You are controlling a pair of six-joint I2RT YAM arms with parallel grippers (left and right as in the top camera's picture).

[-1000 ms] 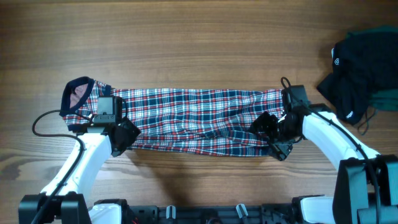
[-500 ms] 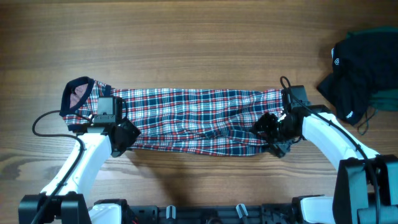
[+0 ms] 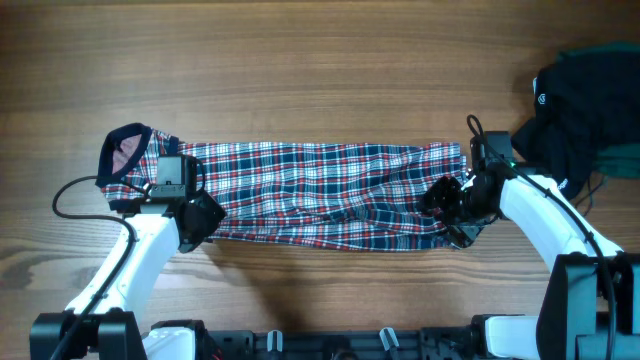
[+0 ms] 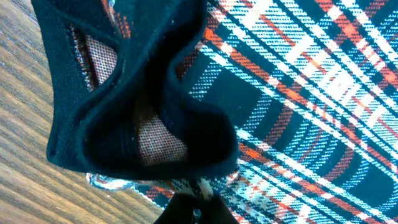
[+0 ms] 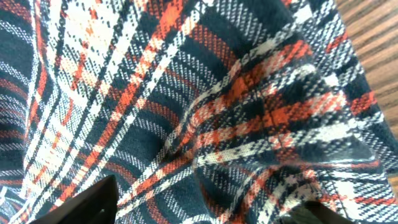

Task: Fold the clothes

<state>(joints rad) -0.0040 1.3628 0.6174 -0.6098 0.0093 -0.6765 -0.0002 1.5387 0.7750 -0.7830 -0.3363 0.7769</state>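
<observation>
Desk (image 3: 320, 60): wooden; shirt (image 3: 320, 190) lies across the middle as a long band.
Right gripper (image 3: 452, 212): closing at the right end, moved outward.
Left gripper (image 3: 200, 222): at the left end; grip unclear.
Meaning: flatter for folding.

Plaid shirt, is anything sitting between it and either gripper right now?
Nothing visible does. The left gripper is at the plaid shirt's lower left edge, and the right gripper is at its right end. The dark clothes pile lies farther right, not between them.
</observation>
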